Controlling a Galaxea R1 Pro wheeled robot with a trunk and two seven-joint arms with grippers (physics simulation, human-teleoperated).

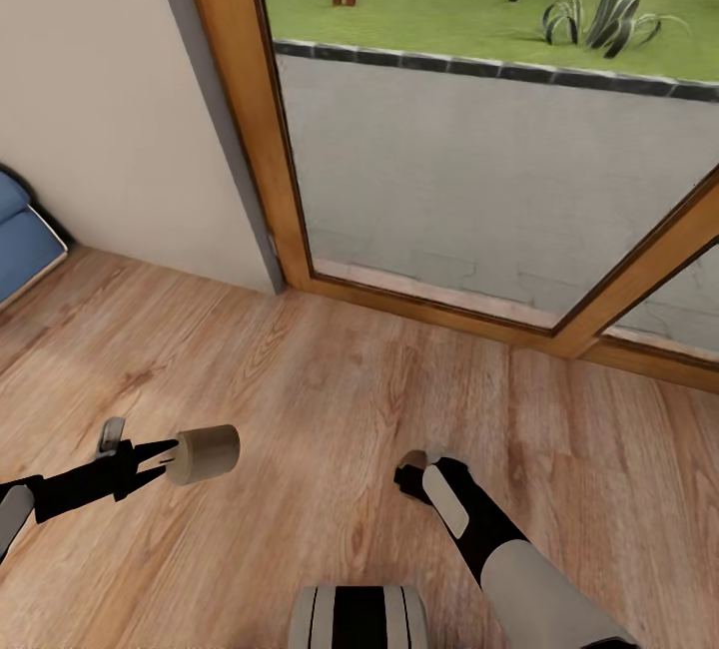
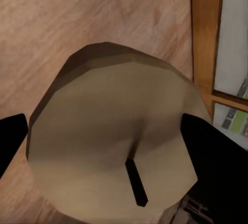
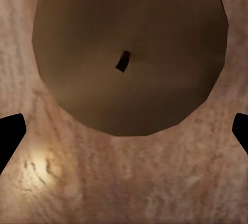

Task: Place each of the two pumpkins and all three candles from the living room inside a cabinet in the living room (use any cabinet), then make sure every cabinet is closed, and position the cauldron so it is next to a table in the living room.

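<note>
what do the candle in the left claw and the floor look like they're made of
Candle: likely wax, matte beige-tan, flat top with a small dark wick; the render leaves it open. Floor: wood planks, warm brown, visible grain and seams, slight sheen.

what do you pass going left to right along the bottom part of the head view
left gripper → candle held between its fingers → bare wood floor → right gripper, with a second candle under it in the right wrist view
</note>
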